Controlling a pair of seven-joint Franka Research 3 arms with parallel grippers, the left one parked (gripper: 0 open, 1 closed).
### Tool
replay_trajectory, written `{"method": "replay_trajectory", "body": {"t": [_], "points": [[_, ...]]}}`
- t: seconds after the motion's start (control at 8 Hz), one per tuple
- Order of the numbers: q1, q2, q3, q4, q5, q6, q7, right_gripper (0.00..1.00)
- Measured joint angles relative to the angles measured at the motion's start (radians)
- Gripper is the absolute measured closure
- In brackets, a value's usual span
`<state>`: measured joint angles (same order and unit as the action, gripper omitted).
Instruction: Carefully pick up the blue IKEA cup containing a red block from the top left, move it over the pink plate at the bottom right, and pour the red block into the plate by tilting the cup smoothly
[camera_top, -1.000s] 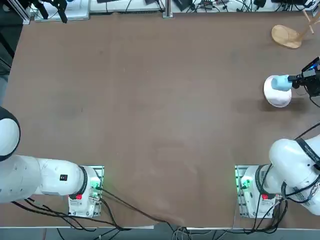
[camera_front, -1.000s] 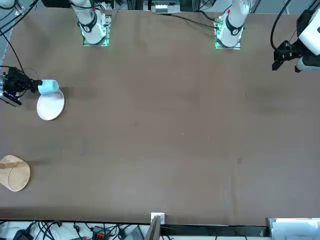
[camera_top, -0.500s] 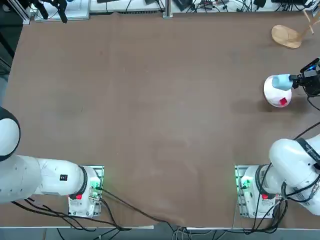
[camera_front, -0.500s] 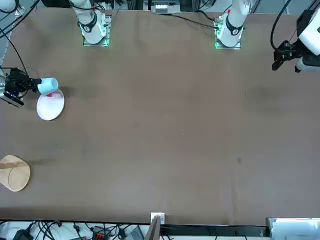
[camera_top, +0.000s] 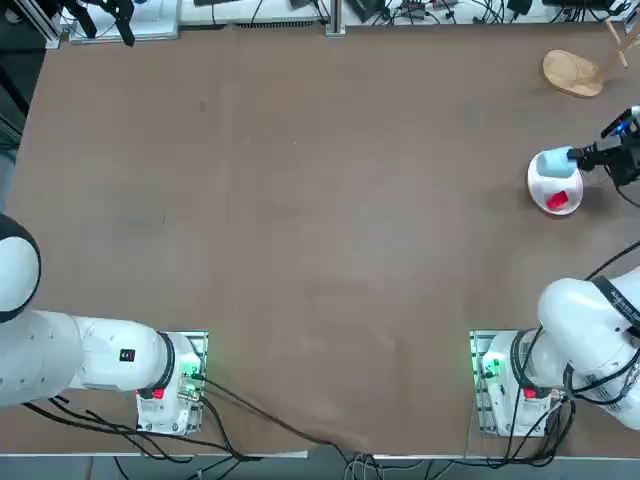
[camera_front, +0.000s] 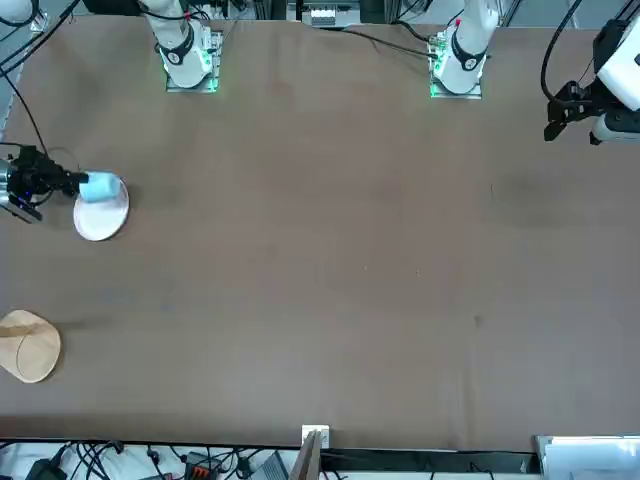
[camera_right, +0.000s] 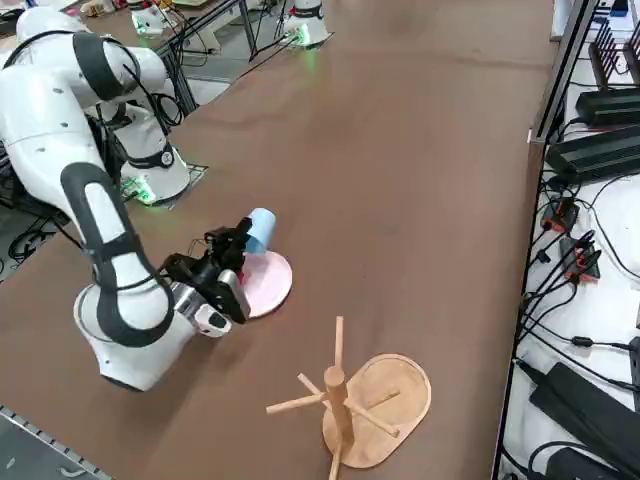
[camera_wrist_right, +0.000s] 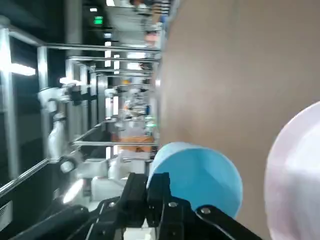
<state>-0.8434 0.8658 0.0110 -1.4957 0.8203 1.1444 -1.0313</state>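
While the red block (camera_top: 557, 201) lies on the pink plate (camera_top: 540, 196), the right gripper (camera_top: 577, 156) clenches the blue cup (camera_top: 556, 163), tipped above that plate; its lettering is unreadable.

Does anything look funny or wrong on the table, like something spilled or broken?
Nothing looks spilled or broken. The blue cup is tipped over on its side in the air, but the right gripper is shut on it above the pink plate. The red block lies on the plate, where it was meant to be poured.
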Motion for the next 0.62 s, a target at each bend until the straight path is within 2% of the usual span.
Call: {"method": "replay_trajectory", "body": {"t": [0.25, 0.62], "points": [[0.071, -0.075, 0.002, 0.003, -0.020, 0.113, 0.152, 0.97], [0.180, -0.212, 0.004, -0.013, -0.114, 0.267, 0.322, 0.97]]}}
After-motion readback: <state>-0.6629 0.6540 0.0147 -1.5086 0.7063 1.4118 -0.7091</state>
